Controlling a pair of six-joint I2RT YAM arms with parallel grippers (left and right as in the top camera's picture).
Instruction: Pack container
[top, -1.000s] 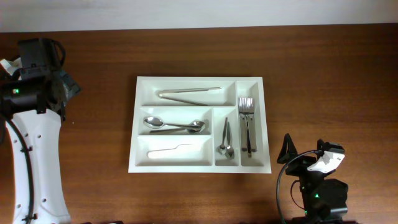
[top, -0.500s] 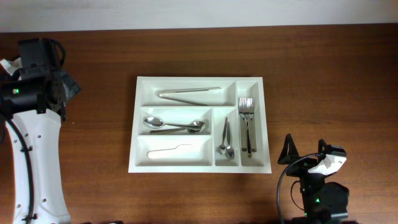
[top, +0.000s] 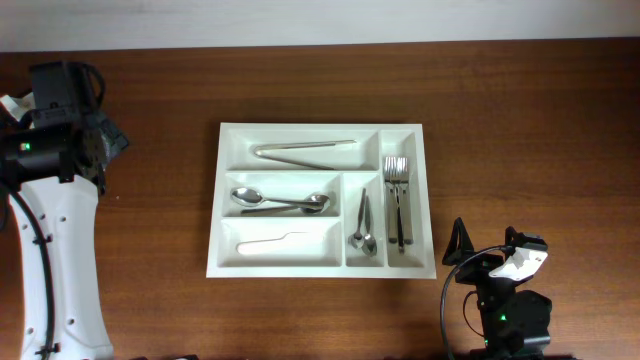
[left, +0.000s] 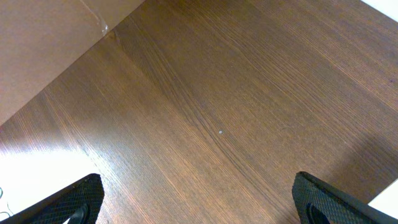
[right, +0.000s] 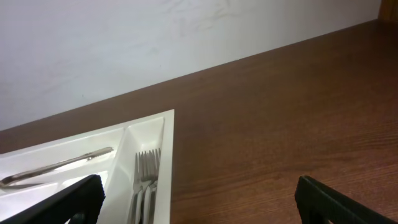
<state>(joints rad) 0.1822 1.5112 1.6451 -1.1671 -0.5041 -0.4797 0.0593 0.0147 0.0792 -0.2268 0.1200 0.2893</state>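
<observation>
**A:** where's the container?

**B:** container (top: 300, 272) lies flat on the table (top: 520, 100), roughly mid-table, long side running left-right. Neither arm touches it.

**A:** what's in it?

**B:**
- Far long compartment: tongs (top: 305, 149), lying lengthwise.
- Middle long compartment: spoons (top: 282, 200), looks like two, overlapping, bowls at opposite ends.
- Near long compartment: one white utensil (top: 270, 241), too pale against the tray to tell what kind.
- Left of the two narrow compartments on the right side: small spoons (top: 362, 225), bowls at the near end.
- Rightmost narrow compartment: forks (top: 397, 195), stacked, tines at the far end.

**A:** claws?

**B:** left gripper (left: 196, 190) has its jaws spread wide with nothing between them. Its wrist cam shows mostly bare wood below. That arm is at the far left of the table, well apart from the container.

**A:** and the other?

**B:** right gripper (top: 488, 252) is also wide and empty. It's at the near right, close to the container's near-right corner but clear of it. Its wrist cam looks across the container's far-right corner, showing the fork tines and one end of the tongs. Behind that are bare table and the white wall (right: 124, 50).
</observation>
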